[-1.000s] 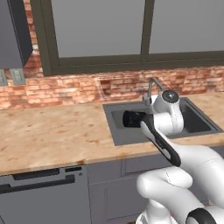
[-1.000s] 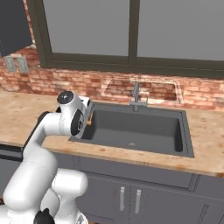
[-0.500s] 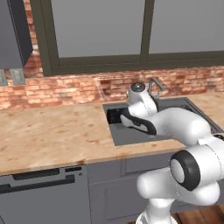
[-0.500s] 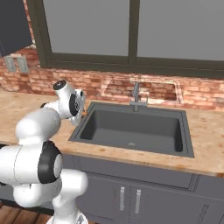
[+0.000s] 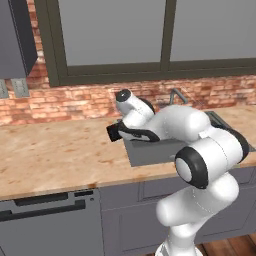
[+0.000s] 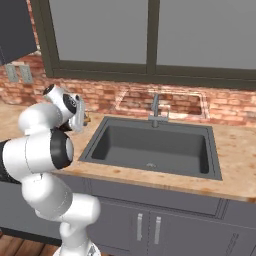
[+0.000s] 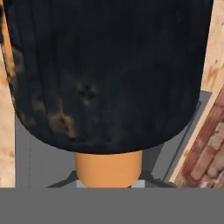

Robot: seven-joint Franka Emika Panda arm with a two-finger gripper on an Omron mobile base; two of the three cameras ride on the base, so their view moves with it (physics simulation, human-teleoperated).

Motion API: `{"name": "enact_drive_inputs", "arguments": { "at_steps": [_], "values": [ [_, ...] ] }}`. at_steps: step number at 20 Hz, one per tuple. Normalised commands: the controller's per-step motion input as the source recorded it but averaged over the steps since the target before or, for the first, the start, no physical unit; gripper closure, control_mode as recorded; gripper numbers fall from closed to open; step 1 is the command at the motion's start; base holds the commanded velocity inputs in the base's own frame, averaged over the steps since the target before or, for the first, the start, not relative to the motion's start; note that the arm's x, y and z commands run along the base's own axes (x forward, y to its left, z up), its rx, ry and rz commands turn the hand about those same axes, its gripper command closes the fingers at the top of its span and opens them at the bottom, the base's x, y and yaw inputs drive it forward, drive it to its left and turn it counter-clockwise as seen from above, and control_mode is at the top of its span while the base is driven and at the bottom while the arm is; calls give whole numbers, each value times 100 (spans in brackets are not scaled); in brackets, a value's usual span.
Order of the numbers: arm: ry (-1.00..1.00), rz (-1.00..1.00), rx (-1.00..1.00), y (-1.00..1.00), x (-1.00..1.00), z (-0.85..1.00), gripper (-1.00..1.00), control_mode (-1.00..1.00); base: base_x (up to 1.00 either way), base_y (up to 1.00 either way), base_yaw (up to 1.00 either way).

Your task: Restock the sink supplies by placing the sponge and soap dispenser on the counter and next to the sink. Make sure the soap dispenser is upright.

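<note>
By the sink (image 6: 150,147) rim, gripper (image 5: 114,132) clamped on the soap dispenser (image 7: 105,78).

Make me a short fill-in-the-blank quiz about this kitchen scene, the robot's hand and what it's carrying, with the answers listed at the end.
1. The gripper is shut on the ____.
2. In the left base view the gripper sits above the counter, just off the ____ rim of the sink.
3. In the hand view the soap dispenser has a black body and a neck coloured ____.
4. The wall behind the faucet is made of ____.

Answers: soap dispenser; left; orange; brick
</note>
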Motion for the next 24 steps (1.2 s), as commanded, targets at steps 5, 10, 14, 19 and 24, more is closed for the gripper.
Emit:
{"name": "enact_drive_inputs", "arguments": {
  "at_steps": [5, 10, 14, 19, 24],
  "values": [
    [4, 0, -29, 60, 1, -14, 100, -100, 0, 0, 0],
    [2, 0, -26, 34, 25, 0, 100, -100, 0, 0, 0],
    [0, -3, -28, 3, 36, 0, 100, -100, 0, 0, 0],
    [0, -2, -28, 0, 36, 0, 100, -100, 0, 0, 0],
    [-3, -4, -28, 3, 35, 0, 100, -100, 0, 0, 0]
  ]
}}
